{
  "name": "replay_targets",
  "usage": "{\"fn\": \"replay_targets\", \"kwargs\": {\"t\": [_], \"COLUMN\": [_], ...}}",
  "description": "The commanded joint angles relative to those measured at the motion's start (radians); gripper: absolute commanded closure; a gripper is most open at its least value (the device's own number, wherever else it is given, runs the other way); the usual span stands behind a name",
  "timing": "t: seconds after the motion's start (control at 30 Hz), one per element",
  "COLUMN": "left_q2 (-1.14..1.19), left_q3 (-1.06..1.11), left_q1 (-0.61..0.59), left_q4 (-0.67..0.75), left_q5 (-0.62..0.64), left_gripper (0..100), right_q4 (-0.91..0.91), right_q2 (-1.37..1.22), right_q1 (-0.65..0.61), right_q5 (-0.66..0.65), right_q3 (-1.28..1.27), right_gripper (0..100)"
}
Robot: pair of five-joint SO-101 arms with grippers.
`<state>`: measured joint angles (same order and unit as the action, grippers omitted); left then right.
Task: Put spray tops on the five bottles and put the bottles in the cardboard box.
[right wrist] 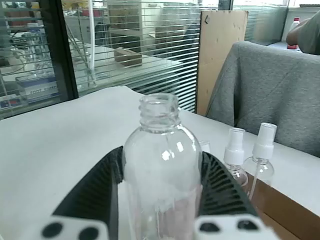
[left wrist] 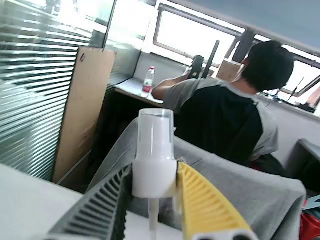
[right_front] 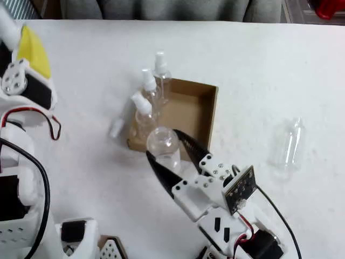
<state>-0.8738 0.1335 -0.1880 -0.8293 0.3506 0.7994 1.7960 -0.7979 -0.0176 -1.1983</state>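
The right end effector [right_front: 163, 145] squeezes the bare bottle [right wrist: 159, 165] upright at the box's [right_front: 186, 110] 6 o'clock edge, and the left end effector [left wrist: 154, 176] pinches a spray top [left wrist: 155, 150], so a crooked push could tip the bottle or drop the top.

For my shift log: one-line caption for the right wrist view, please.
Right gripper holds an open-necked clear bottle upright between its jaws; two spray-topped bottles stand beyond.

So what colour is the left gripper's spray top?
The spray top is white; left wrist view shows it best.
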Motion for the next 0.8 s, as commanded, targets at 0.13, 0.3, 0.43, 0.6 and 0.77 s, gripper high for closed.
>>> {"fn": "replay_targets", "kwargs": {"t": [0.13, 0.3, 0.43, 0.6, 0.77], "left_q2": [0.030, 0.030, 0.035, 0.030, 0.021], "left_q3": [-0.245, -0.288, -0.256, -0.180, -0.089], "left_q1": [0.232, 0.407, 0.542, 0.645, 0.648], "left_q4": [0.009, 0.009, 0.009, 0.021, 0.117], "left_q5": [0.009, 0.003, -0.012, -0.146, -0.103], "left_gripper": [98, 98, 98, 98, 98], "right_q4": [0.047, 0.053, 0.051, 0.051, 0.051], "right_q2": [0.008, 0.008, 0.008, 0.008, 0.008], "right_q1": [-0.024, -0.024, -0.024, -0.022, -0.022], "right_q5": [-0.015, -0.015, -0.015, -0.015, -0.015], "right_q3": [-0.008, -0.009, -0.025, -0.028, -0.028], "right_gripper": [98.3, 98.3, 98.3, 98.3, 98.3]}}
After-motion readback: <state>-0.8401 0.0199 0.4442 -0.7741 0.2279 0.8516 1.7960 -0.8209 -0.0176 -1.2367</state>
